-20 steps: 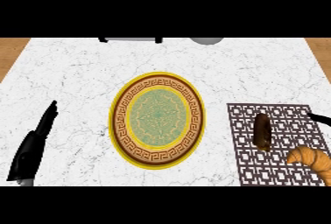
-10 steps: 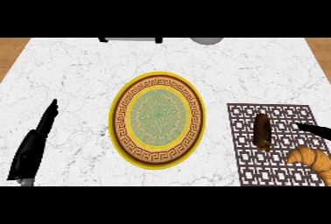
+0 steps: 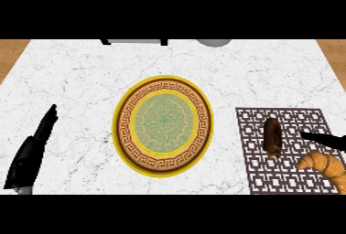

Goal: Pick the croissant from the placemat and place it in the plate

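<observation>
Two hands | left hand fingers straight | right hand mostly cropped, state unclear | croissant edge-cut

- Counter: white marble look with grey veins, smooth, a faint sheen.
- Plate: glazed ceramic look, smooth and glossy.
- Placemat: dark brown, matt, open lattice pattern (cloth or plastic, hard to tell).
- Croissant: golden-brown crust, ridged, slightly shiny.
- Left hand: matt black, plastic-like.
</observation>
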Available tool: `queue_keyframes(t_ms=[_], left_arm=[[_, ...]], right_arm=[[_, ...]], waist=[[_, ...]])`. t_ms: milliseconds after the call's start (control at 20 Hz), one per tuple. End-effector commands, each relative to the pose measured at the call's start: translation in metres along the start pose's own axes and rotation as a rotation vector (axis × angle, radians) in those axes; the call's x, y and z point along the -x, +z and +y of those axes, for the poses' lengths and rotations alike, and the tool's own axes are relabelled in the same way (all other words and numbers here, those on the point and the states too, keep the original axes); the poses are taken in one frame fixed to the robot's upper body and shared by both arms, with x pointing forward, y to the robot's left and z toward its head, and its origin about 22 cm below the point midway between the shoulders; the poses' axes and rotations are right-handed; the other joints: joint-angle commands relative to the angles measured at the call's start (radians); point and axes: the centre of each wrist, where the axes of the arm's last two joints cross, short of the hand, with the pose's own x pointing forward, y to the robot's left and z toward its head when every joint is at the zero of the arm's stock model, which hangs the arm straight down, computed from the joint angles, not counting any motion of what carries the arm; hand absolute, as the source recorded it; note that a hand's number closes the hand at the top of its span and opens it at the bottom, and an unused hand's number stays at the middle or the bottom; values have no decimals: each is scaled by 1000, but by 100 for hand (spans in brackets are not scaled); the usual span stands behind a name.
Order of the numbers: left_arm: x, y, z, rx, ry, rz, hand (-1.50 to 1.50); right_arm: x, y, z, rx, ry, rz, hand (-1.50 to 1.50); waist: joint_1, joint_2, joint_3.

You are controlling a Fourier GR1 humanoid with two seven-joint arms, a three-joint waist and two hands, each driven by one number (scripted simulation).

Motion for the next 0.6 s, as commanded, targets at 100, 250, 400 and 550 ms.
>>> queue_keyframes(t_ms=[100,250,400,550], left_arm=[[-12,-9,19,-10,-9,-5,0],[5,6,10,-8,-17,5,0],[-3,10,18,4,-14,3,0],[0,3,-2,-2,-4,17,0]], right_arm=[[7,-21,7,-95,-78,-106,-150],[6,-27,16,-76,-126,-171,150],[22,-9,26,-48,-134,-178,150],[22,-17,24,-35,-108,-181,150]], waist=[[3,0,0],[-2,-2,-1],[3,-1,1],[-5,0,0]])
